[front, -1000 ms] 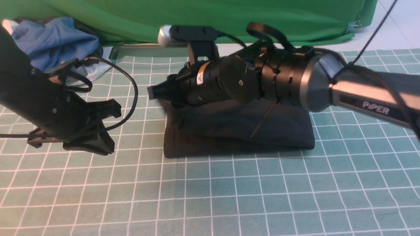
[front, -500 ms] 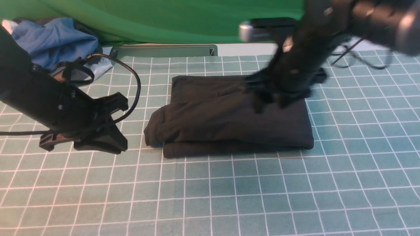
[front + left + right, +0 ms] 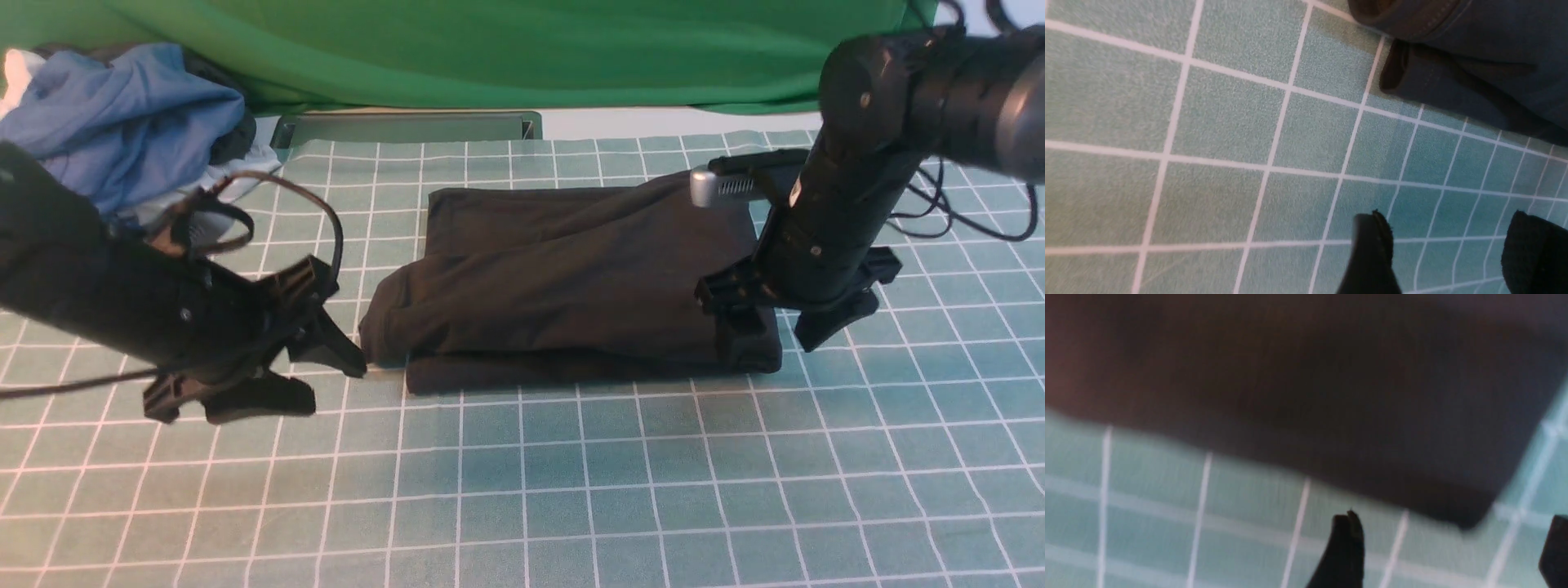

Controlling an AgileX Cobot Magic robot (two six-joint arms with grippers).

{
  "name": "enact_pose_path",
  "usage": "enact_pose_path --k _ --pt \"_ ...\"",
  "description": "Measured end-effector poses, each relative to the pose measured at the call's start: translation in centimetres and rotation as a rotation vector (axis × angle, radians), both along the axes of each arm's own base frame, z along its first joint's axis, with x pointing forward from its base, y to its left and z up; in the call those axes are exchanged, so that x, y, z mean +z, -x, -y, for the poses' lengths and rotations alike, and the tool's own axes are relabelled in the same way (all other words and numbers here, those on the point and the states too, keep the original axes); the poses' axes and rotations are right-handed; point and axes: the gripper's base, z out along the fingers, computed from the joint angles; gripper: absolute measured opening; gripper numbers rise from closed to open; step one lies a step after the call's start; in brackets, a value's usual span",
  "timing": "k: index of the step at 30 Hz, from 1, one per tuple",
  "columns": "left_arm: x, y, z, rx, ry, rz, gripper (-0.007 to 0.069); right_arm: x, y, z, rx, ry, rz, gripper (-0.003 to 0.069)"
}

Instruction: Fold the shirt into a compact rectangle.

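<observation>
The black shirt lies folded in a thick rectangle on the grid mat, its top layer bulging out past the left edge. My left gripper hovers open just left of that bulge, with only mat between its fingers; its wrist view shows the shirt ahead of the open left gripper. My right gripper stands open over the shirt's near right corner, one finger in front of the cloth. In the blurred right wrist view the shirt fills the top, and its corner sits just ahead of the open right gripper.
A heap of blue and white clothes lies at the back left. A green backdrop and a metal bar close off the far edge. The teal grid mat stretches toward the front.
The right arm swung from the shirt's left side to its near right corner and opened, leaving the top layer laid down. The left gripper opened and moved toward the shirt's left edge.
</observation>
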Motion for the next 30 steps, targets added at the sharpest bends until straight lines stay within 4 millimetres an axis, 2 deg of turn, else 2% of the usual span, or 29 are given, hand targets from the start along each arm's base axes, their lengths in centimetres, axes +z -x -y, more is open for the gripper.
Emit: enact_pose_path --k 3,8,14,22,27,30 --pt "-0.8 -0.1 0.9 -0.008 -0.008 0.022 0.0439 -1.6 -0.6 -0.2 0.011 0.001 0.011 0.0593" --pt "-2.4 -0.8 2.9 -0.031 -0.031 0.031 0.0450 -3.0 -0.9 -0.3 0.032 0.009 -0.004 0.0591" --pt "-4.9 -2.0 4.5 -0.033 -0.067 0.020 0.0449 -3.1 -0.9 -0.3 0.037 0.011 -0.003 0.0591" --pt "-6.2 -3.9 5.5 0.003 -0.079 0.048 0.0444 -3.1 -0.8 -0.2 0.045 0.015 -0.012 0.0591" --pt "-6.4 -4.2 5.9 0.006 -0.094 0.084 0.0388 -3.1 -0.8 -0.2 0.048 0.016 -0.012 0.0589" --pt "-6.6 -4.3 6.1 0.012 -0.092 0.085 0.0292 -3.1 -0.8 -0.2 0.048 0.016 -0.012 0.0587"
